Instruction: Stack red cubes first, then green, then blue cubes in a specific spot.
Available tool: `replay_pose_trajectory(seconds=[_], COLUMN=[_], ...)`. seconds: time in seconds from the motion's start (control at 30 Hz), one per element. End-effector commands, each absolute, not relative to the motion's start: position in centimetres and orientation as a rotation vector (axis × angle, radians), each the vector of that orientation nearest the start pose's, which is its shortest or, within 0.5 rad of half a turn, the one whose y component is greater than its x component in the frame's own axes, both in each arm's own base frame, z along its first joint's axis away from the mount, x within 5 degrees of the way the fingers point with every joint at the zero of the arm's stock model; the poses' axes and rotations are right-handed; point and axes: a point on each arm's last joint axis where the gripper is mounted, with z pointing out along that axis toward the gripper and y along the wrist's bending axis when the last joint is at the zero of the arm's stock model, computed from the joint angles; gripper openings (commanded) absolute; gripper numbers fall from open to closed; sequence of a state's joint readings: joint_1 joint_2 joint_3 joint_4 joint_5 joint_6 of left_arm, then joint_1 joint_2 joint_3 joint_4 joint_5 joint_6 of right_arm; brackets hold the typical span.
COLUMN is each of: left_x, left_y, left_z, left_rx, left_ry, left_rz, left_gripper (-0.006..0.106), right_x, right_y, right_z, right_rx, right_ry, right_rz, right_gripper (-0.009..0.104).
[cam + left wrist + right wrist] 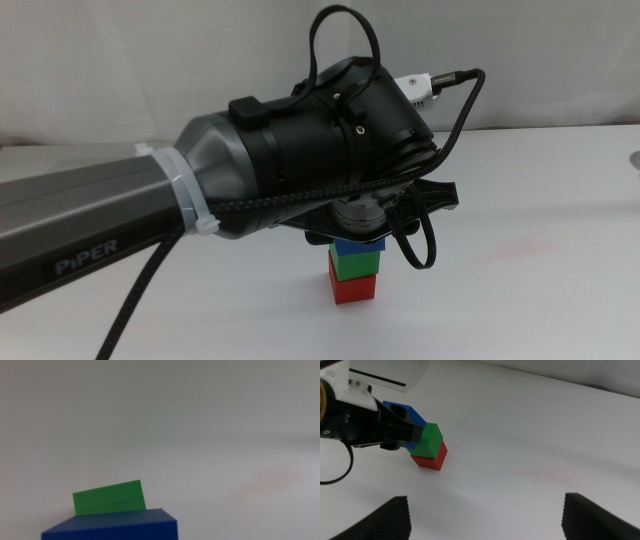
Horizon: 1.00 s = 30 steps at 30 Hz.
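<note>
Middle view: left arm reached in from the left, its wrist housing covering only part of the blue cube at the top of the stack. Left gripper (362, 232) sat directly over the blue cube (358, 246), which rested on or just at the green cube (355, 263), itself on the red cube (354, 288), all on bare white tabletop (520, 250). Jaws hidden by the wrist here; contact between blue and green could not be confirmed.

Left wrist view: blue cube (112, 525) filled the bottom edge, green cube (109, 497) showing beyond it and skewed relative to it. No jaws visible in this frame. Faint pink smudge (270, 480) on the table, well apart.

Right wrist view: left gripper (395, 427) appeared clamped on the blue cube (412, 414) above the green cube (429, 440) and red cube (431, 459). Right gripper (485, 510) waited well apart from the stack, jaws wide open and empty.

Risk, as judged: blue looked offset and rotated against green. Release in that state could leave it overhanging and let it tip. Any sideways drag as the jaws opened or lifted could shift green on red and topple the stack.
</note>
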<state>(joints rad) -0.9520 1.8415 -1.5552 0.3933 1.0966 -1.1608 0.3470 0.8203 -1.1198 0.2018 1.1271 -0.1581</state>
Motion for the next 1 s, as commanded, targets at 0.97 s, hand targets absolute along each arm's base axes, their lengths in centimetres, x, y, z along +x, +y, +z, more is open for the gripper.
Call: replay_pose_trajectory(seconds=[0.97], left_x=[26.8], left_y=[-29.8], left_z=[25.6], left_rx=[-0.203], left_ry=[2.687], left_rz=[-0.045], left_gripper=[-0.003], right_x=[11.5], right_y=[5.8], right_z=[41.0], right_rx=[-0.56], right_ry=[2.245], right_rz=[0.352], right_gripper=[0.081])
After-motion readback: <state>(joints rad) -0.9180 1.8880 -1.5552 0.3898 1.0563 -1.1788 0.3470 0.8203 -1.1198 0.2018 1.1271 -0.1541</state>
